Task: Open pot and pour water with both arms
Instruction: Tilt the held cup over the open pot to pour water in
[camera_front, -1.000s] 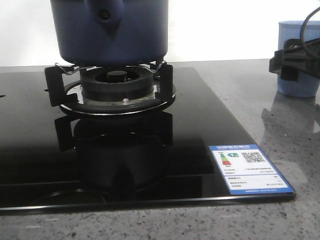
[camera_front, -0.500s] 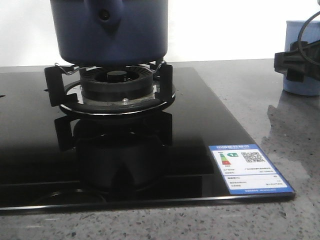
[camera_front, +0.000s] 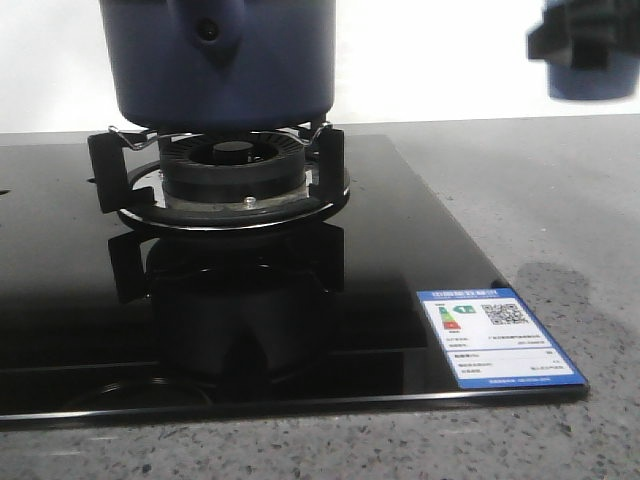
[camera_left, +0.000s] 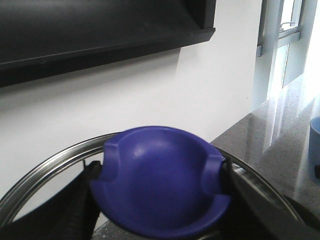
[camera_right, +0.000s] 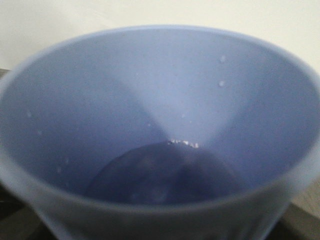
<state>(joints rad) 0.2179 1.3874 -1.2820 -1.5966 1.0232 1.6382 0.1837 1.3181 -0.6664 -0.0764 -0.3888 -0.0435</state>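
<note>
The dark navy pot (camera_front: 220, 70) stands on the burner (camera_front: 232, 165); its handle stub with a round hole (camera_front: 208, 30) faces me and its top is cut off in the front view. My left gripper (camera_left: 157, 189) is shut on the blue knob (camera_left: 160, 165) of a glass lid with a metal rim (camera_left: 45, 167), held tilted against the wall. It does not show in the front view. My right gripper (camera_front: 560, 42) is shut on the pale blue cup (camera_front: 592, 75), held in the air at the far right. In the right wrist view the cup (camera_right: 150, 90) holds a little water (camera_right: 160, 175).
A black glass hob (camera_front: 380, 300) with a blue-and-white label (camera_front: 500, 337) lies on the grey speckled counter (camera_front: 560, 200). Black pan supports (camera_front: 105, 170) surround the burner. A white wall is behind, and a dark hood (camera_left: 100, 30) hangs above.
My right gripper has lifted the pale blue cup off the counter, up and slightly left. The pot has not moved.
</note>
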